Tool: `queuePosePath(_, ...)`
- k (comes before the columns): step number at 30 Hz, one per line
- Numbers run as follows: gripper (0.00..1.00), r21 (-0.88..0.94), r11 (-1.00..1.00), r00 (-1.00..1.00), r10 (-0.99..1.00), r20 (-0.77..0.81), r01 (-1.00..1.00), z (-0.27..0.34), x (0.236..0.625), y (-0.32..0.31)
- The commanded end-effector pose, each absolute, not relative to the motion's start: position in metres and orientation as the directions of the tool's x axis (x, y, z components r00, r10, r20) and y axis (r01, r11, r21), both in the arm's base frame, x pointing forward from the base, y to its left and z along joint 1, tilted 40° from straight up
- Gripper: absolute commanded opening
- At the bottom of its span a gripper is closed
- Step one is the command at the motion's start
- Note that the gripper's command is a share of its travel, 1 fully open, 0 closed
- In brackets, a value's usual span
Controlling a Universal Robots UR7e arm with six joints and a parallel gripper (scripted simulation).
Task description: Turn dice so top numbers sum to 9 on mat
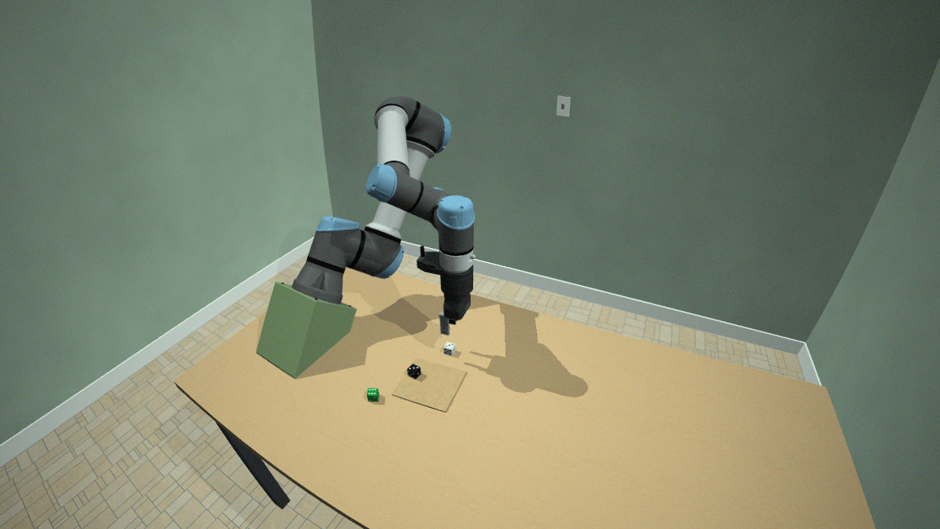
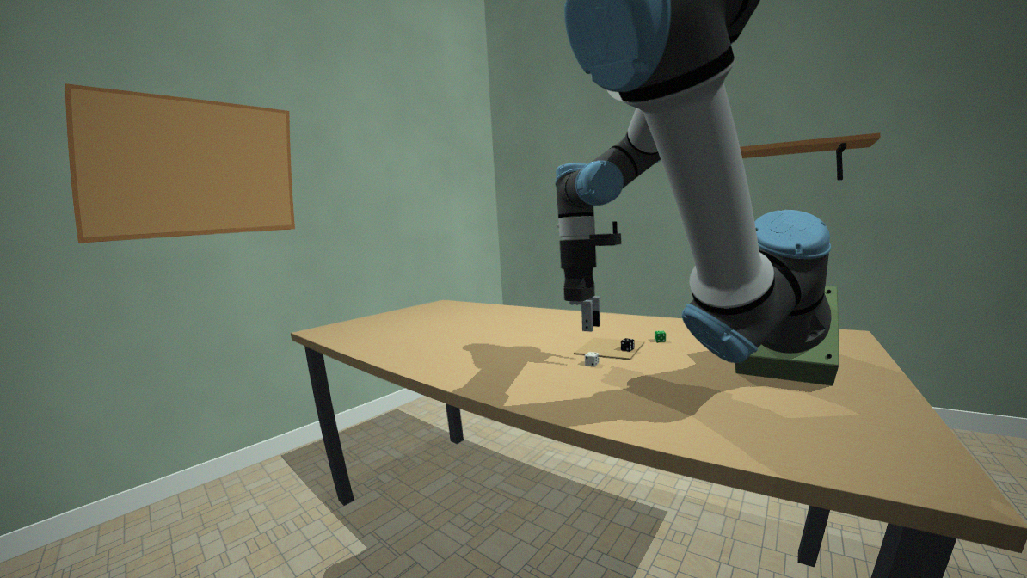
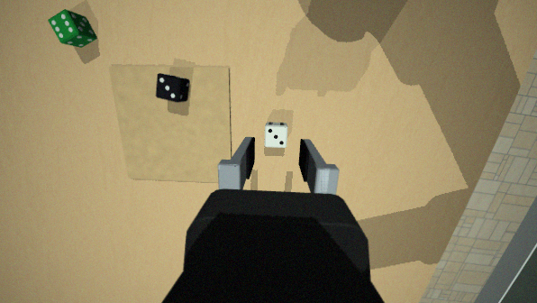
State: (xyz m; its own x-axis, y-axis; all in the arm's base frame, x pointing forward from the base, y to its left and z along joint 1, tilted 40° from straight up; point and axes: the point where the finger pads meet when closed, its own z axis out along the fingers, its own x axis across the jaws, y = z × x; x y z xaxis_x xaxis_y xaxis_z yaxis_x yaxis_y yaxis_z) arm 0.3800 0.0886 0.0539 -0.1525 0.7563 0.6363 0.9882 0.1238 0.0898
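The white die (image 1: 449, 349) (image 2: 591, 359) (image 3: 276, 135) lies flat on the table beside the mat, with 3 on top. The black die (image 1: 413, 371) (image 2: 627, 344) (image 3: 172, 87) sits on the mat (image 1: 434, 397) (image 2: 599, 352) (image 3: 167, 144) near one edge, with 3 on top. The green die (image 1: 372, 393) (image 2: 660, 335) (image 3: 72, 28) lies on the table off the mat's other side, with 6 on top. My gripper (image 2: 591, 328) (image 3: 277, 151) is open and empty, pointing down above the table near the white die. In the top view one finger hides the other.
The arm's green base block (image 1: 305, 328) (image 2: 786, 367) stands on the table (image 1: 624, 427) (image 2: 431, 344). Arm shadows fall across the table near the white die. In the wrist view the table's edge and the tiled floor (image 3: 491, 189) show at the right.
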Motion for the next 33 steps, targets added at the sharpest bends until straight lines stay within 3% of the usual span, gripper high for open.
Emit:
queuePosePath(1,0.79,0.09,0.123,-0.152,0.757,0.635,0.988,0.051,0.38,0.091)
queuePosePath(33,0.79,0.09,0.123,-0.152,0.757,0.635,0.988,0.02,0.381,0.116)
